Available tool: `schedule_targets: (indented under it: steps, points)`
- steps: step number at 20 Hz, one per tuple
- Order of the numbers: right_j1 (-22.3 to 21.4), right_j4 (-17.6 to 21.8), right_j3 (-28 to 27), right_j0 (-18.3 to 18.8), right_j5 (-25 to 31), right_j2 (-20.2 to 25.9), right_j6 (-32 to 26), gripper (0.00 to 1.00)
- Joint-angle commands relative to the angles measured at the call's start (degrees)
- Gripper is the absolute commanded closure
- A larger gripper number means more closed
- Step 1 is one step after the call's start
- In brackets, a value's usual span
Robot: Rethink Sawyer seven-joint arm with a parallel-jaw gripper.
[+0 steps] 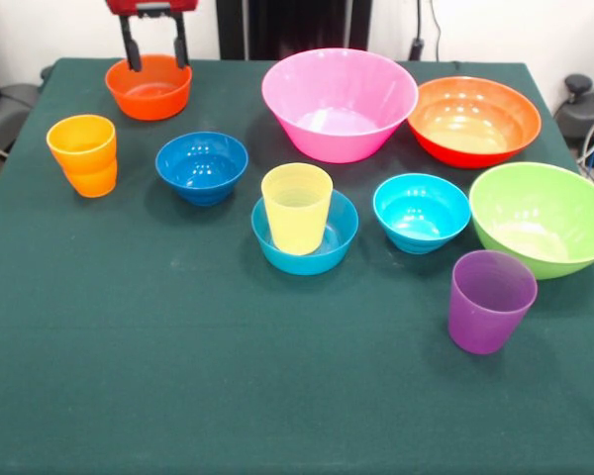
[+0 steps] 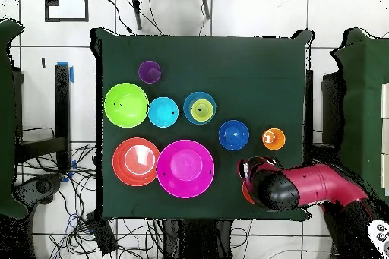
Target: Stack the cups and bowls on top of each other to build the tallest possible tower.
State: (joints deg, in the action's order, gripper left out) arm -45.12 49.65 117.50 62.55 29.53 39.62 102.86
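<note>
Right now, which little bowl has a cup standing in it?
The mid-blue small bowl in the middle of the table. The pale yellow cup stands upright inside it; the other three small bowls hold no cup.

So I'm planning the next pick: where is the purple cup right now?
In the front view the translucent purple plastic cup stands upright near the right side, alone, in front of the large lime green bowl.

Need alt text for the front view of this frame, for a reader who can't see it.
A yellow cup stands upright inside a mid-blue small bowl at the centre of a green table, with other cups and bowls spread separately around it. At the far edge the open gripper hangs over a small orange-red bowl.
</note>
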Motion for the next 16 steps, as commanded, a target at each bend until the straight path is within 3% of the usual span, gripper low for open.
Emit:
schedule_targets:
  steps: [1,16]
  points:
    - [4.89,5.37,-0.43,-3.44,-1.92,-2.37,-2.73,0.0]
    - [4.39,4.91,0.91,-1.01,0.05,-1.68,-6.2,0.0]
